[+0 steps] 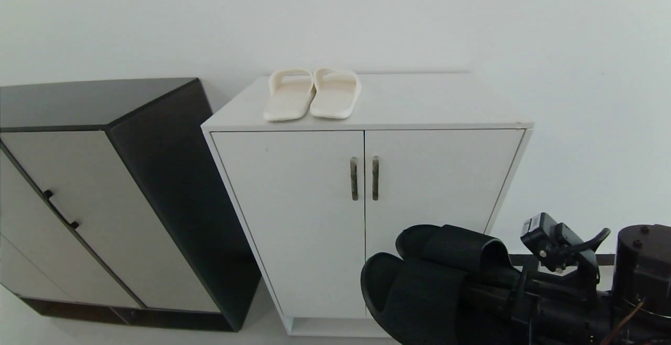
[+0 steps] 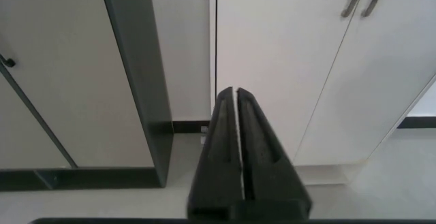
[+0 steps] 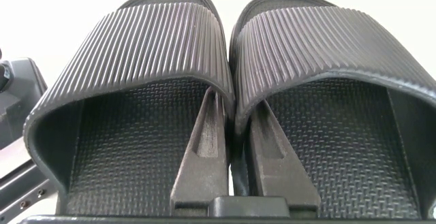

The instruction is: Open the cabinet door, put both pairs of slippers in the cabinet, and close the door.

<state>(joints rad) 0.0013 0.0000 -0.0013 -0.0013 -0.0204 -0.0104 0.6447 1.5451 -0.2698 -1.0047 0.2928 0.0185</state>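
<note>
Before the shut cabinet (image 1: pixel 293 219), cream slippers (image 1: pixel 313 93) on top, right gripper (image 3: pixel 235 105) pinches the black slippers (image 1: pixel 435 282) and left gripper (image 2: pixel 236 94) is clenched empty; an opening door (image 1: pixel 440 187) could knock them loose.

Matte black right arm (image 1: pixel 555 308) bears a screw-topped joint (image 1: pixel 644 261); left gripper (image 2: pixel 236 94) tapers

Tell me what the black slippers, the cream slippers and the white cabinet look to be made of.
Black slippers: likely soft rubber or foam, matte, with ribbed straps and a diamond-textured footbed.
Cream slippers: probably moulded foam or rubber, smooth and matte, one seamless piece.
White cabinet: looks like laminated board, smooth flat panels with crisp edges; its handles seem metal.
</note>
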